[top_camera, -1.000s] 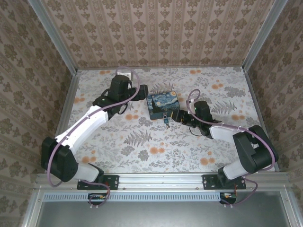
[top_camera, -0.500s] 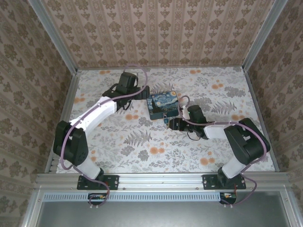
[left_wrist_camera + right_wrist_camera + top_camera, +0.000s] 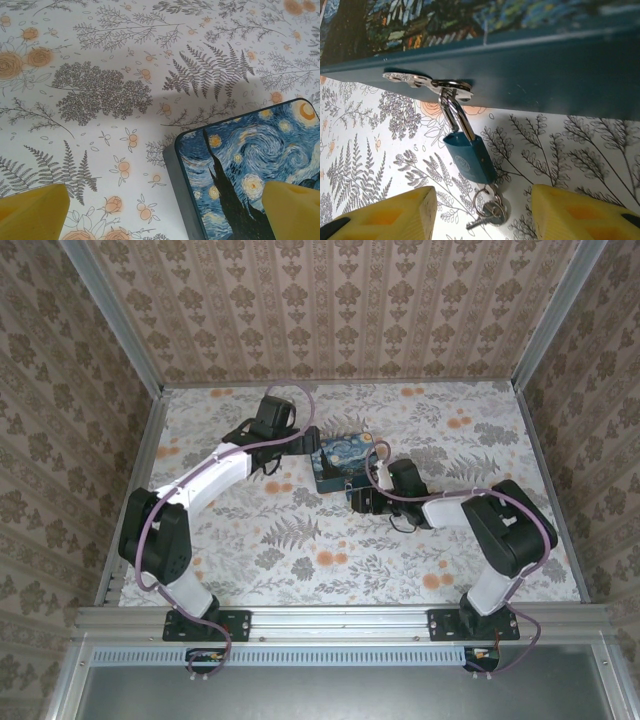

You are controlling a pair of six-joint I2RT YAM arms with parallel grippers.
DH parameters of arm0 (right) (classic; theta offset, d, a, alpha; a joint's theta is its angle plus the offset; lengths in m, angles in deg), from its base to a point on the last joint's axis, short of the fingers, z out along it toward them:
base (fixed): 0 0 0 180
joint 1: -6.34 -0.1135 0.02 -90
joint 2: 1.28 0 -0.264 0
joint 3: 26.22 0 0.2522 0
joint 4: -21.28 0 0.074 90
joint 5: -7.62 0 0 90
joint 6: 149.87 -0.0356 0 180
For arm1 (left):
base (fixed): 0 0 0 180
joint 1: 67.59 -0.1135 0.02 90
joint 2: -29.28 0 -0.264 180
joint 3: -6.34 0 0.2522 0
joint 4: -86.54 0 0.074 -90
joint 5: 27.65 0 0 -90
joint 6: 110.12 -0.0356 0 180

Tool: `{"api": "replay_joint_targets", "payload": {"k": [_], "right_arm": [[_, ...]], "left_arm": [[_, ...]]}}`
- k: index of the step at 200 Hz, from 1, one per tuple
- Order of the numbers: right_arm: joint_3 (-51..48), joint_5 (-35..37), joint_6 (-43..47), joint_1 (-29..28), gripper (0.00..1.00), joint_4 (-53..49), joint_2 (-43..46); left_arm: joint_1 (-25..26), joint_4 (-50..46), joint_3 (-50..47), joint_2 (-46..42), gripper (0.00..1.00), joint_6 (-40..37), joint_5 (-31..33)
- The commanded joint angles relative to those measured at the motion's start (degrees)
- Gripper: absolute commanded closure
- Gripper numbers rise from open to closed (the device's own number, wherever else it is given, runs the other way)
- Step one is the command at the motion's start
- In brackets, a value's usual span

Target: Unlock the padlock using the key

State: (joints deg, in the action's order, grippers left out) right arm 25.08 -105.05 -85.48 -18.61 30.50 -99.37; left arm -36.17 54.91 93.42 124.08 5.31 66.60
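The dark blue padlock [image 3: 470, 157] hangs by its pale shackle [image 3: 452, 112] from the metal hasp [image 3: 427, 82] on the front of the night-sky box [image 3: 520, 55]. It lies on the table. The small silvery key [image 3: 490, 214] lies on a ring touching the padlock's lower end. I cannot tell whether a key sits in the keyhole. My right gripper [image 3: 482, 202] is open, its yellow fingers [image 3: 385, 215] either side of the key and touching nothing. My left gripper [image 3: 165, 215] is open over the box's [image 3: 245, 170] left edge.
The box [image 3: 345, 462] sits mid-table with the left gripper [image 3: 312, 443] at its left side and the right gripper [image 3: 357, 500] at its front. Floral tabletop [image 3: 300, 560] lies around it. Patterned walls enclose the table on three sides.
The left arm has lowered its gripper at the box's left side. The right gripper has slid left and closer to the padlock at the box's front.
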Motion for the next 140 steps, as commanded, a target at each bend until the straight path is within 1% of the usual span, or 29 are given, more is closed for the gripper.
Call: {"api": "replay_joint_targets", "payload": {"k": [1, 39, 76, 99, 140], "right_arm": [[2.2, 0.5, 0.8, -0.9, 0.47, 0.9, -2.0], [3.3, 1.1, 0.9, -1.6, 0.48, 0.7, -3.6], [3.5, 1.3, 0.8, -1.8, 0.52, 0.8, -4.6], [3.0, 1.8, 0.6, -1.9, 0.59, 1.0, -4.7], [2.1, 3.4, 0.0, -1.9, 0.77, 1.6, -4.7]], "left_arm": [[0.0, 0.3, -1.2, 0.2, 0.00, 1.6, -0.7], [0.0, 0.7, -1.9, 0.2, 0.00, 1.8, -1.0], [-0.1, 0.8, -2.2, -0.1, 0.00, 1.7, -1.3], [-0.1, 0.8, -2.3, -0.2, 0.00, 1.6, -1.6], [-0.1, 1.0, -2.4, -0.2, 0.00, 1.7, -2.3]]}}
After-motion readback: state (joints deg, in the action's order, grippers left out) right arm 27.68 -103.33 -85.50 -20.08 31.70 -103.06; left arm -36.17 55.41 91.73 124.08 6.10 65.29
